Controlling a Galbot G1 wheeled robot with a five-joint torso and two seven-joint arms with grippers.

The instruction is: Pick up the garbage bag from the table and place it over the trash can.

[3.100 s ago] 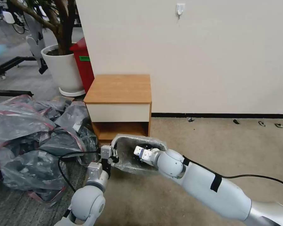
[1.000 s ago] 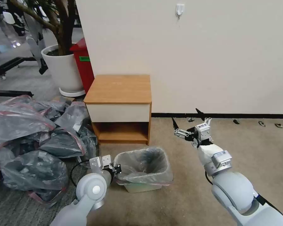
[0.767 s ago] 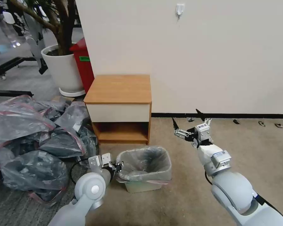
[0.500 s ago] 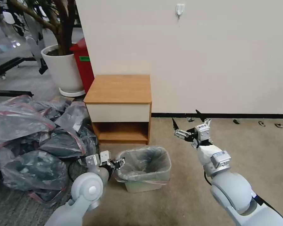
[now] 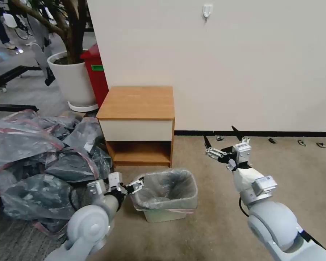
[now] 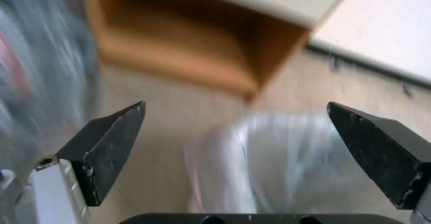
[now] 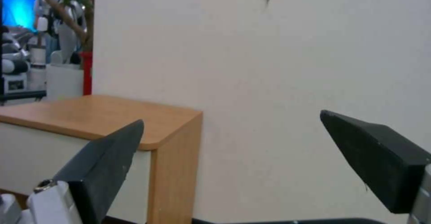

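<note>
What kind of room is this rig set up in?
Probably an office or lab corner staged as a room: carpeted floor, a small wooden bedside cabinet against a plain wall, a big white plant pot, and a heap of grey-pink plastic bags beside the bag-lined cream plastic trash can.

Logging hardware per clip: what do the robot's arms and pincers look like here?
Both arms are glossy light grey with rounded ball-like joints. The left pincer and the right pincer have silver-white bodies and black, pointed wedge fingers. A black cable runs by the left wrist; a small printed label sits on the right wrist.
</note>
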